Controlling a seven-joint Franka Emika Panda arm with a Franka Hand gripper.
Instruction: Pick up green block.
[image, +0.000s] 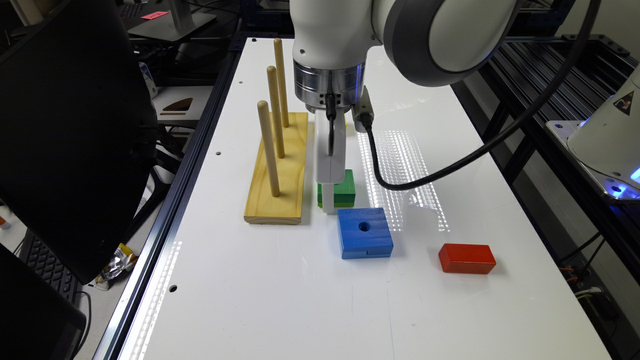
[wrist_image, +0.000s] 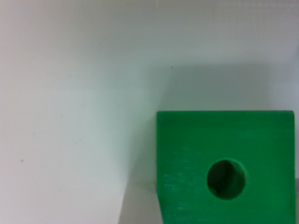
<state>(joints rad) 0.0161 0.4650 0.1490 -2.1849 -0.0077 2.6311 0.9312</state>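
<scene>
The claw (image: 328, 202) is down at the worktop (image: 280, 300), one finger in front of the side of the green block (image: 344, 190) that faces the blue block. Whether it is spread or pressed together I cannot tell. The green block (wrist_image: 226, 165) lies flat, hole up, just behind the blue block (image: 364, 232). If the claw sits off-centre, closing could shove the green block away or clip only a corner.
</scene>
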